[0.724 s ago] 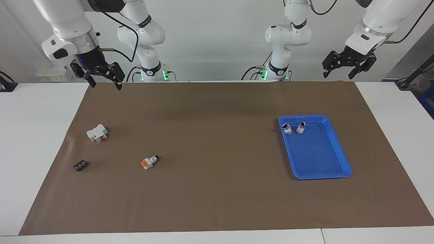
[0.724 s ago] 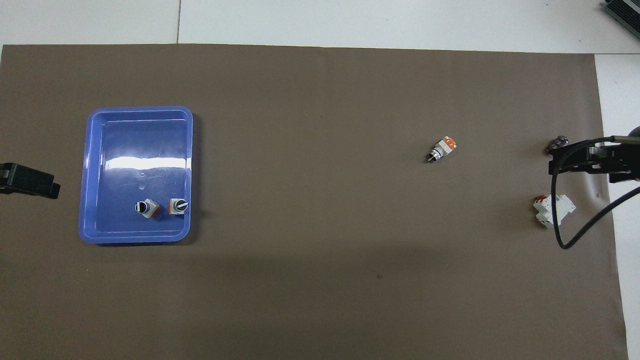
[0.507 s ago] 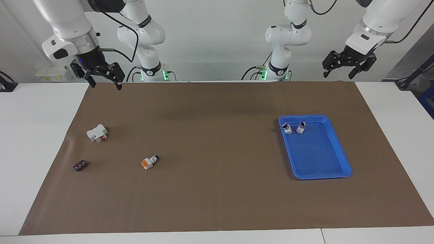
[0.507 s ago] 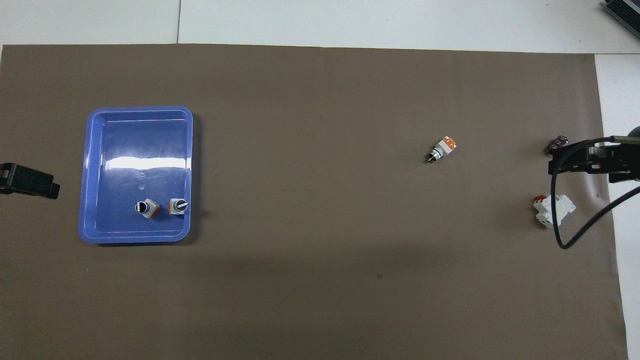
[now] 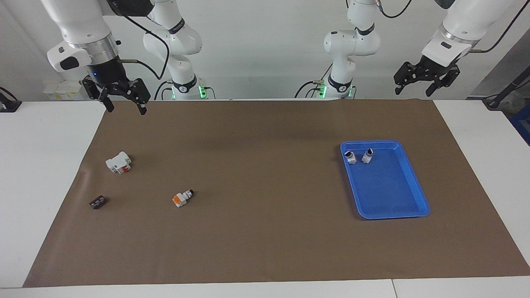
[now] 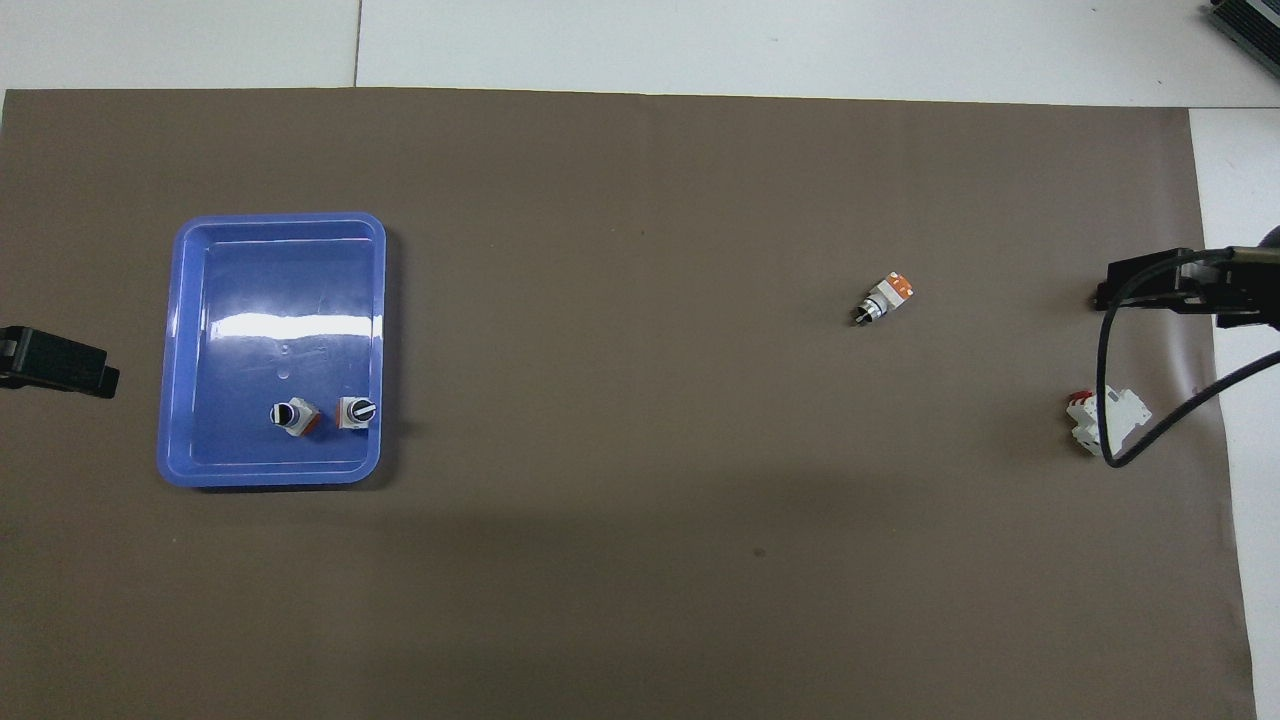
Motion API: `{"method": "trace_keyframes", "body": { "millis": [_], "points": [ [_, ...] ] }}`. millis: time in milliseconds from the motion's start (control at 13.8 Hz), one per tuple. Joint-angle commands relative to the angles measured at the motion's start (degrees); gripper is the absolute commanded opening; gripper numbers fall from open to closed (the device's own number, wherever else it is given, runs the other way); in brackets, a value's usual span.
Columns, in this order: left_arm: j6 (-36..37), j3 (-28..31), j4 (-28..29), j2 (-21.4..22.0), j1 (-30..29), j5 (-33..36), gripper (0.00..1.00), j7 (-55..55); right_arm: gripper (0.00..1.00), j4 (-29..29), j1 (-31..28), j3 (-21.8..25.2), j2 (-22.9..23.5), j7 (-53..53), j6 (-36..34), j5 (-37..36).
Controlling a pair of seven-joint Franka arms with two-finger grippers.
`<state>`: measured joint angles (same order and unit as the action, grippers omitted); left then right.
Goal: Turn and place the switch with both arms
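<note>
The right gripper (image 5: 126, 108) hangs released, fingers spread and holding nothing, high over the corner of the brown mat (image 5: 265, 240) by its own arm's base. Since half a second ago it has turned a little at the wrist and crept outward over the mat. By my reading that is the start of its reach for the switch, so the task is barely under way. The left gripper (image 5: 414, 89) waits just as before, also released and empty, over the mat's other robot-side corner.

Next out from the robots lies a white block with a red part (image 5: 119, 162). Farther out again is the switch (image 5: 182, 198), on its side on the mat, untouched and well apart from both grippers. In the overhead view it sits at about three o'clock from the mat's middle (image 6: 885, 298). The blue tray (image 6: 172, 350) lies at nine o'clock, with two other switches (image 6: 295, 416) standing in its robot-side end.

The facing view shows a small black piece (image 5: 97, 203) out past the block. In the overhead view the right gripper (image 6: 1150, 285) now covers it. Only the facing view shows how high that gripper hangs and that it touches nothing on the worktop.
</note>
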<state>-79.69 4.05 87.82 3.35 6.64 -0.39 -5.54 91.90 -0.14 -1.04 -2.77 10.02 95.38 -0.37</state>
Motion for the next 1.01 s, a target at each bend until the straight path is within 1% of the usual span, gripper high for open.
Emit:
{"method": "trace_keyframes", "body": {
  "millis": [0, 72, 145, 217, 290, 434, 579, 796, 941],
  "points": [
    [0.4, 0.4, 1.6, 1.6, 0.4, 0.0, 1.00, 0.1, 1.00, 6.4, -0.4, -0.2, -0.1, 7.5, 10.3, -0.1],
    [0.2, 0.4, 1.6, 1.5, 0.4, 0.0, 1.00, 0.1, 1.00, 8.7, 0.0, -0.2, 0.1, 10.7, 14.9, -0.1],
    [0.2, 0.4, 1.6, 1.6, 0.4, 0.0, 1.00, 0.1, 1.00, 8.8, 0.3, -0.5, 2.3, 13.9, 17.1, -0.1],
    [0.2, 0.4, 1.6, 1.6, 0.4, 0.0, 1.00, 0.1, 1.00, 8.6, 0.3, -0.9, 5.0, 18.8, 19.4, 0.0],
    [0.3, 0.4, 1.7, 1.6, 0.4, 0.0, 1.00, 0.1, 1.00, 8.7, 1.1, -1.1, 7.5, 23.5, 23.2, 0.1],
    [0.5, 0.4, 1.6, 1.5, 0.5, 0.0, 1.00, 0.1, 1.00, 8.6, 2.2, -1.1, 11.9, 29.2, 27.8, 0.1],
    [0.3, 0.3, 1.6, 1.6, 0.7, 0.0, 1.00, 0.2, 1.00, 8.8, 4.2, -1.1, 17.4, 34.8, 33.1, 0.1],
    [0.1, 0.3, 1.7, 1.6, 1.1, 0.0, 1.00, -0.1, 1.00, 8.9, 4.8, -1.1, 23.2, 37.9, 38.9, 0.2],
    [0.1, 0.3, 1.7, 1.6, 1.2, 0.0, 1.00, -0.1, 1.00, 10.9, 4.5, -1.1, 24.7, 36.0, 39.7, 0.1]
  ]
}}
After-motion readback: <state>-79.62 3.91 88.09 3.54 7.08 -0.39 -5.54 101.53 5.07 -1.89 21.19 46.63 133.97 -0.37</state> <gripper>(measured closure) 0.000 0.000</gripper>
